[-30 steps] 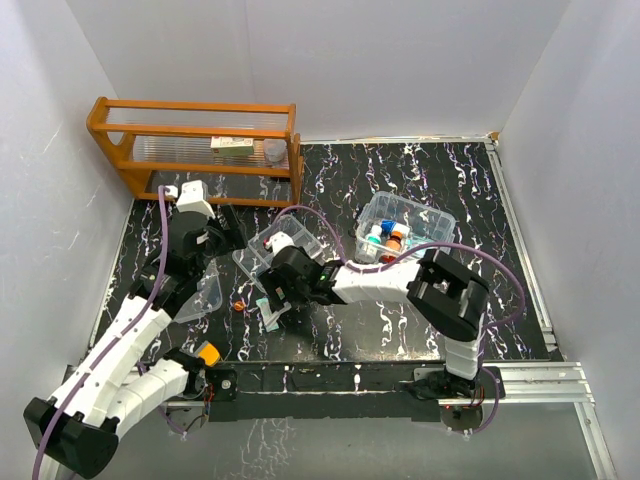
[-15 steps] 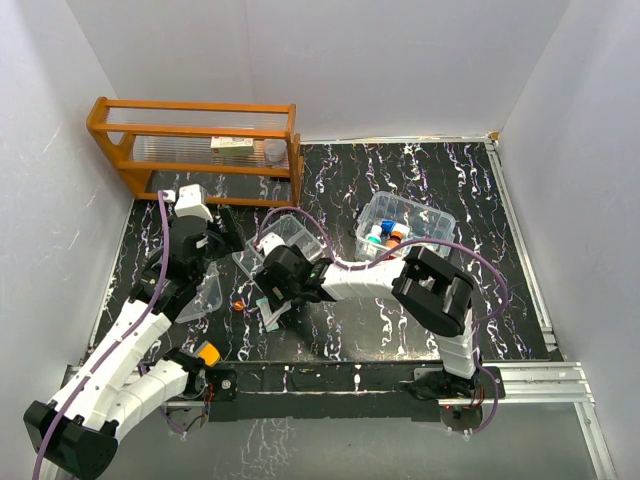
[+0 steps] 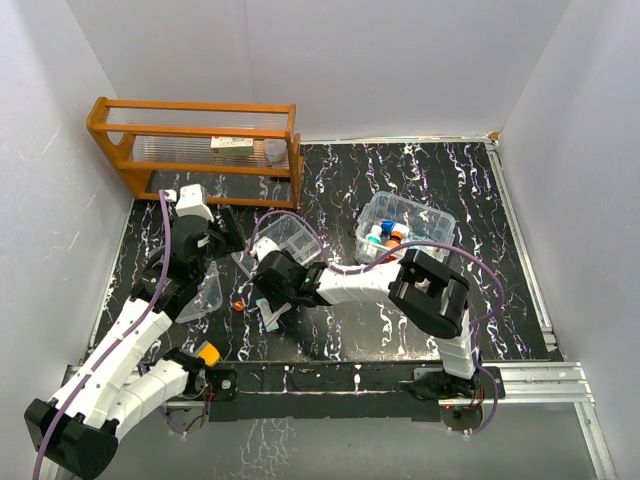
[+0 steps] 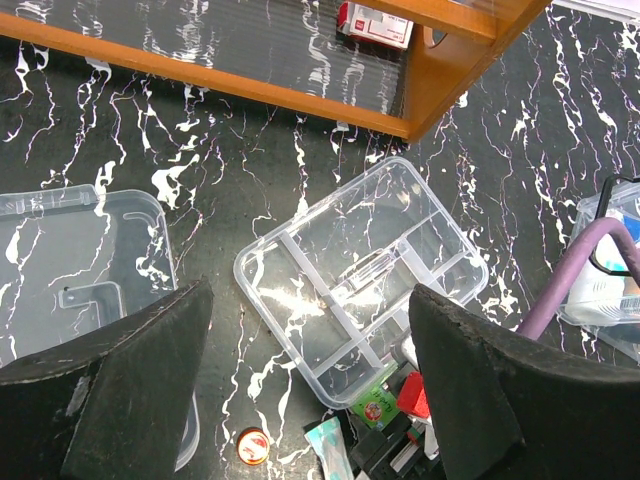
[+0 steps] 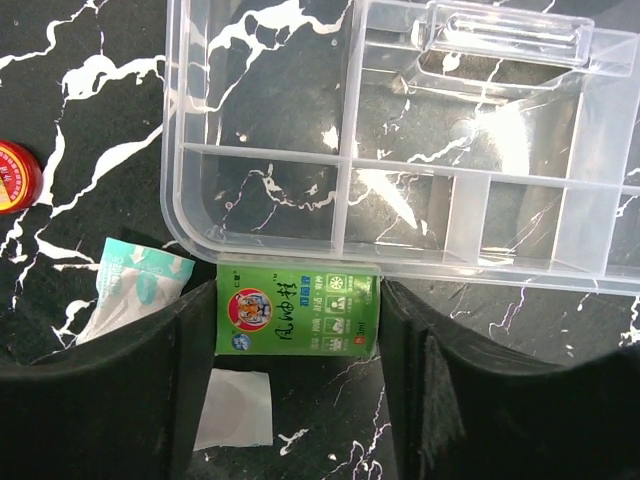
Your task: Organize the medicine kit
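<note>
You have a small carton [image 5: 297,315] touching the divided tray [image 5: 260,100]'s near edge, lid [image 4: 80,240] left of it, box [image 3: 437,219] right, rack [image 3: 190,105] behind.

Top camera looks down from behind; both wrist cameras, close, share the divided tray [image 4: 300,300].

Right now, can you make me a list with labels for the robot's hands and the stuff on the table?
Left gripper: open, holding nothing
Right gripper: fingers either side of the green box by the tray's edge; grip unclear
Tray: clear, divided, empty
Red tin: on the table near the tray
Clear box: holds small bottles
Lid: flat on the table
</note>
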Motion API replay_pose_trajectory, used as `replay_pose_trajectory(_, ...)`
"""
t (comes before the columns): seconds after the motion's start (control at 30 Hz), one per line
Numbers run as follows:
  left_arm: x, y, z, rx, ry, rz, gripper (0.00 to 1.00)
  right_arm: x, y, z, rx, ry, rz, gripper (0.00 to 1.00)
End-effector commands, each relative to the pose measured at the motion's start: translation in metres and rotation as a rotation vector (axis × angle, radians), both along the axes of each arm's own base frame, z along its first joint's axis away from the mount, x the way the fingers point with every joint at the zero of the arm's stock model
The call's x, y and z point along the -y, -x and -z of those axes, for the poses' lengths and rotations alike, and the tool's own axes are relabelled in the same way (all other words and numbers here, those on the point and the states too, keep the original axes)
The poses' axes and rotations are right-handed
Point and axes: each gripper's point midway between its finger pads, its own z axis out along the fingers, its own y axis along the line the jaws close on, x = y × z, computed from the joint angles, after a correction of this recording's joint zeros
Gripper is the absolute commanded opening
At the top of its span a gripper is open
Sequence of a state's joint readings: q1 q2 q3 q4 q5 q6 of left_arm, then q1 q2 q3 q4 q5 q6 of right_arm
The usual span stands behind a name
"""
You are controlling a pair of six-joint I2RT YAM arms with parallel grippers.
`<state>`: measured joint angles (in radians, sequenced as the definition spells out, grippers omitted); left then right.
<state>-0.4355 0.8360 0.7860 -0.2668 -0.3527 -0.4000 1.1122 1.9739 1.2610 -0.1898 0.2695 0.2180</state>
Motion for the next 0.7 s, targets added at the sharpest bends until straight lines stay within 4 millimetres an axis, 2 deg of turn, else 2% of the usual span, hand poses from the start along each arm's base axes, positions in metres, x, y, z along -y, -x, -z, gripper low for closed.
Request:
replay_pose_trajectory(0.0,-0.002,-0.002,-0.007,0.029,-0.005,-0.009,0.78,0.015,0.001,-0.008,0.012,0.021,0.057,0.56)
replay_pose_trajectory(0.13,-0.003,-0.002,-0.009,0.033,-0.003,-0.012,0.78,0.016,-0.002,-0.030,0.031,-0.029,0.101,0.53)
replay_pose_trajectory(0.4,-0.015,0.004,-0.019,0.078,0.004,-0.067,0.78,0.006,-0.018,-0.102,0.127,-0.174,0.165,0.55)
replay_pose_trajectory(0.53,-0.021,0.009,-0.025,0.104,0.014,-0.090,0.79,-0.005,-0.041,-0.129,0.203,-0.205,0.182,0.58)
replay_pose_trajectory(0.67,-0.027,0.013,-0.030,0.124,0.019,-0.112,0.79,-0.016,-0.077,-0.131,0.249,-0.187,0.182,0.58)
